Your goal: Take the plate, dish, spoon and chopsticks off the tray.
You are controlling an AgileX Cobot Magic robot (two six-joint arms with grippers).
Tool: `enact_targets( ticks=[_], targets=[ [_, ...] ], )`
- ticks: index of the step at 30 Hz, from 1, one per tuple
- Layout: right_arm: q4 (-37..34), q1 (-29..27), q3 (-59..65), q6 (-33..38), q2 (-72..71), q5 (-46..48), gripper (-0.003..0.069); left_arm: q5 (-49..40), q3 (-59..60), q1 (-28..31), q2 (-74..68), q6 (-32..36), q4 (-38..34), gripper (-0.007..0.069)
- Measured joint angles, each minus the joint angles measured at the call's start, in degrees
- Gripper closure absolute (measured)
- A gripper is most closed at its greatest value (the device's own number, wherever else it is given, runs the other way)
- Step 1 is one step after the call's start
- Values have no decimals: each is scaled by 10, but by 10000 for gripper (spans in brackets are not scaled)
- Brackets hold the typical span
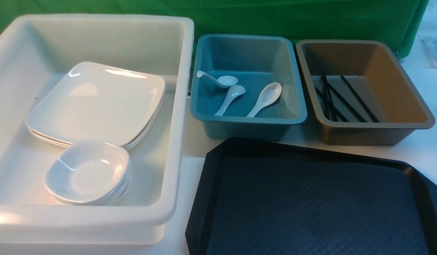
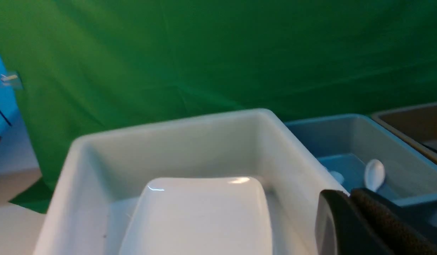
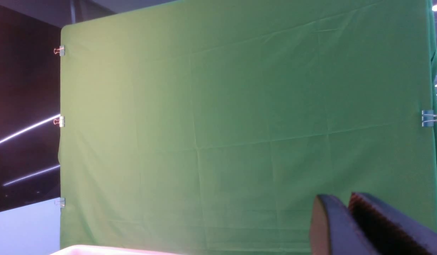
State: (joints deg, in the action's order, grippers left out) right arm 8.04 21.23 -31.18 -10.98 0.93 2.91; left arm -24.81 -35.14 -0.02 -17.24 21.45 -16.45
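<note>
Left fingers [image 2: 349, 198] closed, empty; right fingers [image 3: 347, 205] nearly together, empty. Tray [image 1: 211, 198] bare; plate [image 1: 94, 102] at 10 o'clock, spoon [image 1: 266, 97] and chopsticks [image 1: 342, 101] at 12, binned.

A staged recording set in a laboratory or studio, not a working kitchen: a creased green cloth backdrop [image 3: 246, 127] is stretched flat and fastened along its edges with binder clips [image 3: 429, 118], and a dark room with ceiling strip lights [image 3: 27, 129] shows beyond its edge. Before the backdrop, on a white tabletop [image 1: 422, 147], tableware lies sorted by kind into plain plastic tubs, a white tub [image 1: 175, 106], a blue tub [image 1: 246, 120] and a brown tub [image 1: 374, 132], beside a black tray [image 1: 310, 205] of the canteen sort.
</note>
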Motion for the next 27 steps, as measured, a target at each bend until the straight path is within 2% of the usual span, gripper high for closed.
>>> enact_targets(
  ticks=[4,7,11,17,24,27],
  targets=[
    [0,0,0,0,0,0,528,102,101,0,42,-80,88,609],
    [0,0,0,0,0,0,521,152,164,3,68,-97,115,609],
    [0,0,0,0,0,0,511,211,282,40,105,-102,131,609],
    [0,0,0,0,0,0,497,212,354,48,168,-108,141,609],
    [0,0,0,0,0,0,484,120,354,48,173,-110,143,608],
    [0,0,0,0,0,0,479,114,354,48,173,-110,139,608]
  ],
)
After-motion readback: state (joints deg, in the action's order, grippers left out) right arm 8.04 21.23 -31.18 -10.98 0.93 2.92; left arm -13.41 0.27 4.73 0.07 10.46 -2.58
